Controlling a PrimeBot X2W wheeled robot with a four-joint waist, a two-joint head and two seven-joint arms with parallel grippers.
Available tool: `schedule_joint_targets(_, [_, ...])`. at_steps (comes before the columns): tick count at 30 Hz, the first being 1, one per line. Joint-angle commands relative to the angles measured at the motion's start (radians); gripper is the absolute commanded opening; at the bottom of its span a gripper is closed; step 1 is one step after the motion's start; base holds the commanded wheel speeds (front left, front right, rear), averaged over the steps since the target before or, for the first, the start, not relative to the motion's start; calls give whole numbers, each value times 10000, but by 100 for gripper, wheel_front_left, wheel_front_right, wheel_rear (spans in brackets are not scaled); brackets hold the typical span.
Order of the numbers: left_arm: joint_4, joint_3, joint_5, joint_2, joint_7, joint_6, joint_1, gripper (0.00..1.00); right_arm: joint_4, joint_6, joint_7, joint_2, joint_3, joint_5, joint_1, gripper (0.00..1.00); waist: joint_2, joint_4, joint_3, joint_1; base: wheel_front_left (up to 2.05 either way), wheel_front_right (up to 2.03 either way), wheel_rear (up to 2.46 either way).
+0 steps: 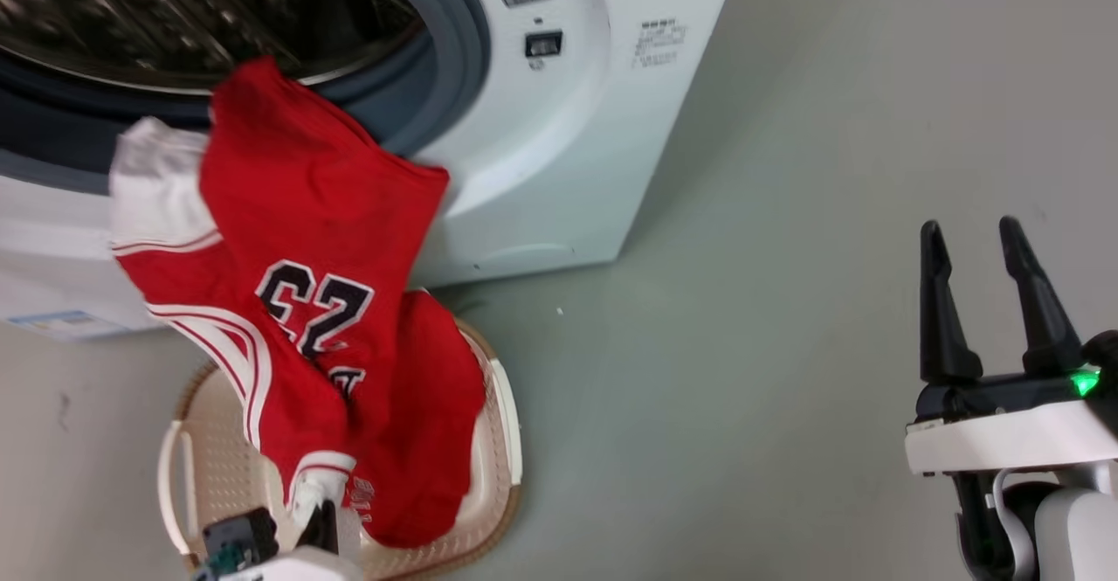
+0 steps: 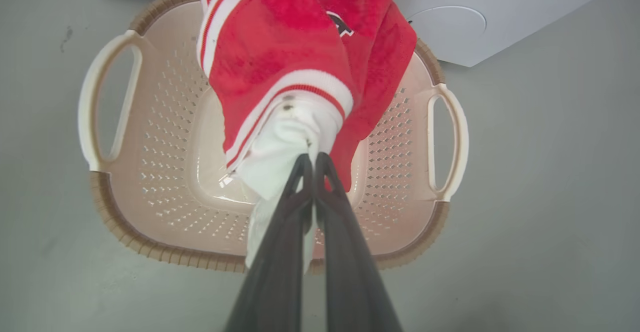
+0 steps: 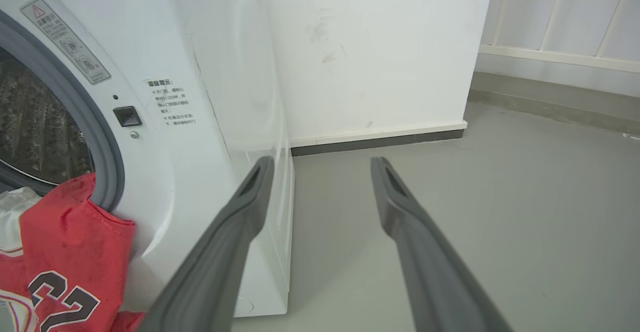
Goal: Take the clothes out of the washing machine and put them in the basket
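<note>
Left gripper (image 2: 313, 163): clenched on the white hem of the clothes (image 2: 280, 52), a red "23" jersey. Just past its tips: basket (image 2: 160, 137), under the hanging cloth. Beyond: washing machine (image 1: 559, 153), jersey's far end draped from its opening. Right gripper (image 1: 987, 253): spread, empty, well apart.

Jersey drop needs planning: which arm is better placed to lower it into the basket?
Left: the left gripper, jaws shut on the jersey, is directly above the basket; the right gripper, jaws open, is away over the floor.
</note>
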State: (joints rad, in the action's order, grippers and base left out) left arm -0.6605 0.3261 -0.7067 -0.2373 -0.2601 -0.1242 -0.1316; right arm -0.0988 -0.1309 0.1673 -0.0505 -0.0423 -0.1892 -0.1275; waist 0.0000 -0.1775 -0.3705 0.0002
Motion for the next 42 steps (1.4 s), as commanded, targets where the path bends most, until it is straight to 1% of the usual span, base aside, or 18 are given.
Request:
schedule_joint_targets(1, [-182, -120, 102, 80, -65, 68, -307, 0, -17, 3, 74, 4, -13, -23, -194, 100, 0, -292, -630, -2, 0, 0, 0])
schedule_joint_targets(9, [-1966, -930, 686, 265, -49, 627, -1982, 0, -182, 3, 266, 5, -42, -48, -757, 100, 0, -424, -2105, -2, 0, 0, 0])
schedule_joint_targets(13, [-2637, -1326, 858, 174, -50, 921, -2895, 0, -162, 3, 385, 4, 97, -70, -1037, 100, 0, -546, -2660, -2, 0, 0, 0])
schedule_joint_targets(18, [-3291, -1758, 1018, -65, -51, 1267, -3736, 0, 43, 3, 569, 4, 232, -137, -1208, 100, 0, -738, -2951, -2, 0, 0, 0])
schedule_joint_targets(19, [-3368, -1855, 1061, -125, -51, 1334, -3855, 22, 98, 3, 589, 2, 229, -165, -1222, 100, 0, -773, -2963, -2, 0, 0, 0])
schedule_joint_targets(20, [-3446, -1933, 1093, -172, -51, 1397, -3915, 42, 168, 3, 617, 4, 235, -185, -1228, 100, 0, -807, -2950, -2, 0, 0, 0])
schedule_joint_targets(22, [-3579, -2080, 1181, -217, -51, 1461, -3980, 100, 259, 3, 675, 4, 208, -214, -1213, 100, 0, -864, -2868, -2, 0, 0, 0])
schedule_joint_targets(27, [-3594, -2385, 1542, -141, -51, 1580, -3597, 100, 515, 3, 782, 5, 175, -259, -1093, 100, 0, -890, -2378, -2, 0, 0, 0])
schedule_joint_targets(30, [-3271, -2611, 1808, 8, -51, 1545, -3222, 100, 647, 3, 820, 4, 155, -263, -960, 100, 0, -803, -1934, -2, 0, 0, 0])
schedule_joint_targets(37, [-1940, -3255, 2606, 403, -52, 1654, -2146, 100, 835, 3, 781, 2, 63, -123, -639, 100, 0, -432, -809, -2, 0, 0, 0])
schedule_joint_targets(38, [-1940, -3255, 2606, 403, -52, 1654, -2146, 100, 835, 3, 781, 2, 63, -123, -639, 100, 0, -432, -809, -2, 0, 0, 0])
schedule_joint_targets(39, [-1483, -3438, 2869, 498, -52, 1667, -1922, 100, 828, 3, 707, 2, 60, -74, -527, 100, 0, -324, -523, -2, 0, 0, 0])
schedule_joint_targets(42, [-724, -3781, 3295, 599, -52, 1668, -1615, 100, 766, 3, 607, 1, 17, -20, -368, 100, 0, -183, -112, -2, 0, 0, 0])
